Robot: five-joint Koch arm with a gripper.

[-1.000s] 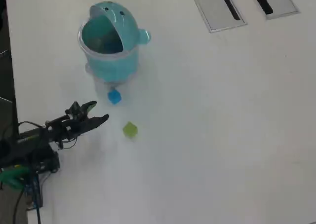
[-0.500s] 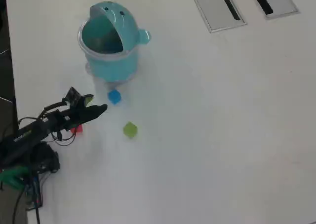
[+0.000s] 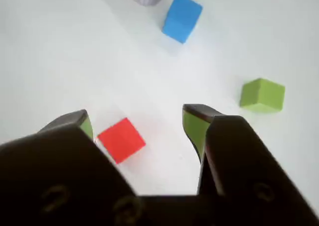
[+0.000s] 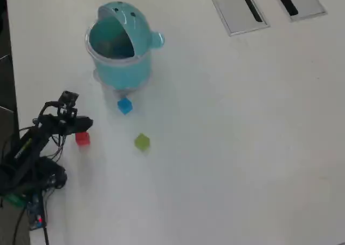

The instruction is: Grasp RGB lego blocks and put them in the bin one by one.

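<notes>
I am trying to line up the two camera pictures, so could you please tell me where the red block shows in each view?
Wrist view: the red block lies low and left of centre, between the open gripper fingers, nearer the left one.
Overhead view: the red block sits at the left, just below the gripper.
Shared landmark: the blue block, which lies up and right of the red one in both.

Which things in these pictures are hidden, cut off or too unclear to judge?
- Bin: wrist view shows only a grey sliver at the top edge; overhead, its floor is too dim.
- Gripper: overhead, the arm covers its fingertips.
- Red block: wrist view cannot show whether the open jaws surround it or hover above.
</notes>
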